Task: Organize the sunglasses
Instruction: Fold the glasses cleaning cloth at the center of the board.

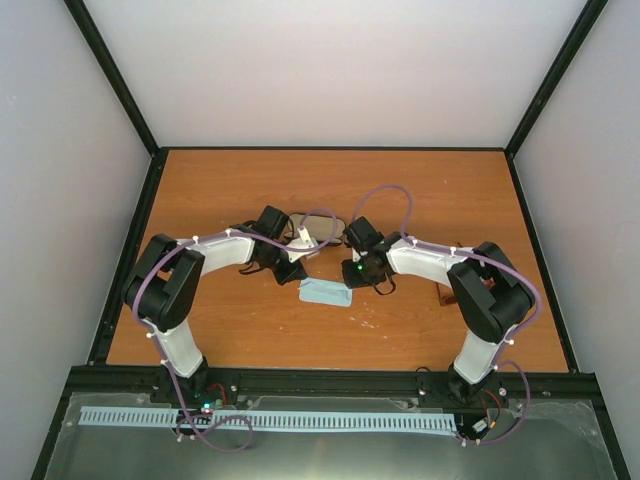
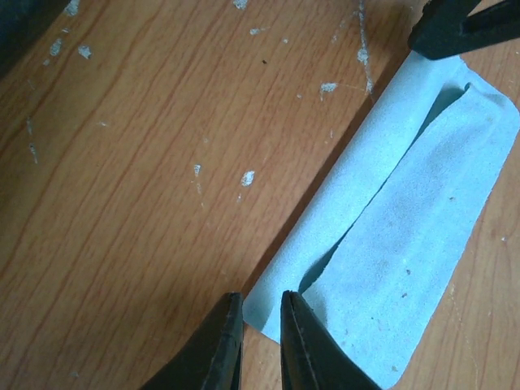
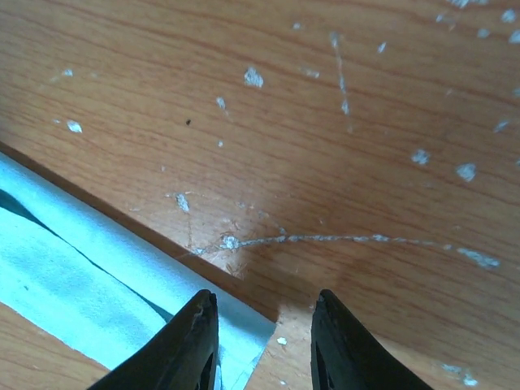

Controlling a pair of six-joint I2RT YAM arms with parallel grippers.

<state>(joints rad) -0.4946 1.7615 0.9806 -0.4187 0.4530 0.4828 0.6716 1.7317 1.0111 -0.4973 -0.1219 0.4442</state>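
A pale blue cloth (image 1: 326,293) lies folded flat on the wooden table between the two arms. My left gripper (image 1: 303,272) hangs over its left end. In the left wrist view its fingers (image 2: 262,299) stand a narrow gap apart above one corner of the cloth (image 2: 406,219), pinching nothing. My right gripper (image 1: 352,280) is at the cloth's right end. Seen from its wrist, it is open (image 3: 264,296) over the cloth's corner (image 3: 73,268) and bare wood. A small brown thing, likely the sunglasses (image 1: 443,297), shows beside the right arm's elbow, mostly hidden.
An oblong case (image 1: 316,228) lies just behind the grippers, partly covered by purple cables. The right gripper's dark fingers (image 2: 455,28) show at the top right of the left wrist view. Black frame rails (image 1: 330,150) edge the table.
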